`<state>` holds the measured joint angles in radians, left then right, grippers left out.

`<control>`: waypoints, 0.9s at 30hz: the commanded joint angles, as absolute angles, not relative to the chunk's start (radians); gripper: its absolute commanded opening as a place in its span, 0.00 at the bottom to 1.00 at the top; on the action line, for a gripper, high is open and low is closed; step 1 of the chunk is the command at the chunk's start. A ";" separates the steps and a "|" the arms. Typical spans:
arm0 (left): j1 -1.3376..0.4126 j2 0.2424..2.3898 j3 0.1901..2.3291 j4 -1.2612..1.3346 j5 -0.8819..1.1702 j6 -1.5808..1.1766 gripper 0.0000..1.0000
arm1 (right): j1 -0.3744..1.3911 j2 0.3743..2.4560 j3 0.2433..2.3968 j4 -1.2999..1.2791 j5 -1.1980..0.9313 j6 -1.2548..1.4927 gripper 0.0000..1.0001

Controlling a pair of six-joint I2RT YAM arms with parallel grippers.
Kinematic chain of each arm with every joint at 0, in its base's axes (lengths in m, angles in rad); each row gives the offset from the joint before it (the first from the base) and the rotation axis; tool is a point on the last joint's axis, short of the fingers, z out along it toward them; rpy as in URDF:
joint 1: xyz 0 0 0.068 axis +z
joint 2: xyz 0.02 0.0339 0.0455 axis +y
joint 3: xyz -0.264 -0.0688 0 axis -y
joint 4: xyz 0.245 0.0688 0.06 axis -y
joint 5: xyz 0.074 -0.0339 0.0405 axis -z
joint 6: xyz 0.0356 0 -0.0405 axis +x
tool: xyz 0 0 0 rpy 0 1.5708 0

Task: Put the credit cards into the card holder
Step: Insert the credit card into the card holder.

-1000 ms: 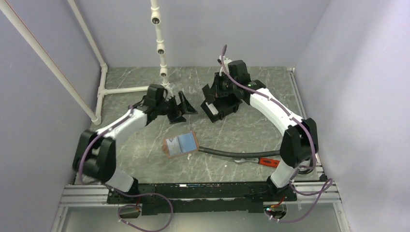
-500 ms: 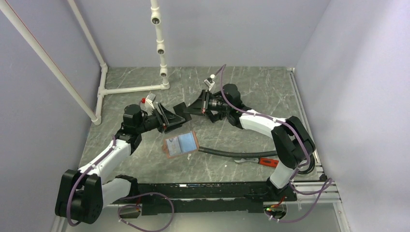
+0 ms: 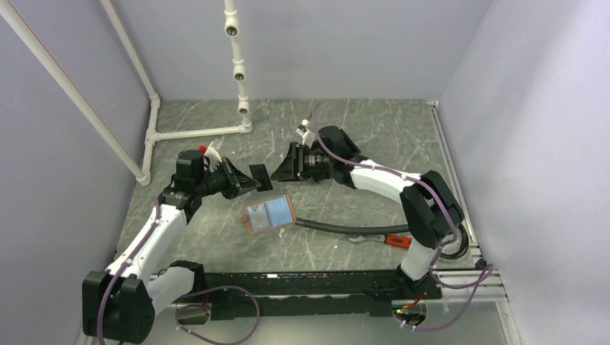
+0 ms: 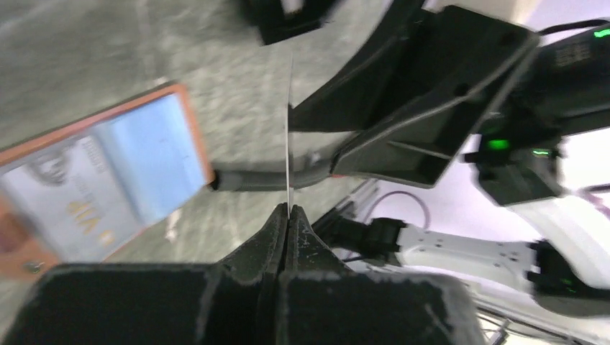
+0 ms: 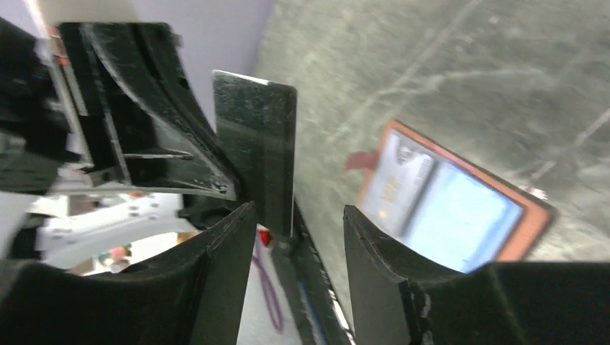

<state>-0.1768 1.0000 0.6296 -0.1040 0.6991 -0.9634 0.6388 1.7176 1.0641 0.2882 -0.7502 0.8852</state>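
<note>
Left wrist view has the left claw (image 4: 288, 210) clamped on one edge of a dark card (image 4: 290, 129), which shows edge-on as a thin line standing out from the tips. Right wrist view shows the right claw (image 5: 298, 215) with its jaws parted and that same card just beyond the tips, so it is not pinching it. The card is in the air between the two claws, just beyond the far edge of the card holder (image 3: 270, 214). The holder lies open and flat on the tabletop (image 3: 216, 230) with light blue cards (image 3: 277, 210) showing on its face. I cannot tell whether they sit in slots.

The step in hand looks like a handover from right to left. To do it well, the right claw should back straight away along the card's plane, with its jaws wide enough not to brush it. The left grip bites only a narrow strip, and a knock could twist the card. The left arm should wait until the right is clear, then bring the card low and flat toward a slot.

A second earlier the arms stood well apart, the left jaws wide and the right jaws closed farther back. Half a second ago the tips were just meeting. Now the grip has changed sides, and the card holder has not moved.
</note>
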 commanded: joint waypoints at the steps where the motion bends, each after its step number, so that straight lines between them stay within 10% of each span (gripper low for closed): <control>1: -0.173 1.054 0.684 -0.561 0.614 -0.693 0.00 | 0.671 1.802 1.191 -0.152 -0.749 0.518 0.46; 8: -0.182 1.062 0.522 -0.402 0.728 -0.756 0.00 | 0.695 1.936 1.189 -0.170 -0.802 0.464 0.00; 27: -0.248 1.192 0.430 -0.231 0.630 -0.707 0.00 | 0.664 2.094 1.239 -0.267 -0.665 0.373 0.00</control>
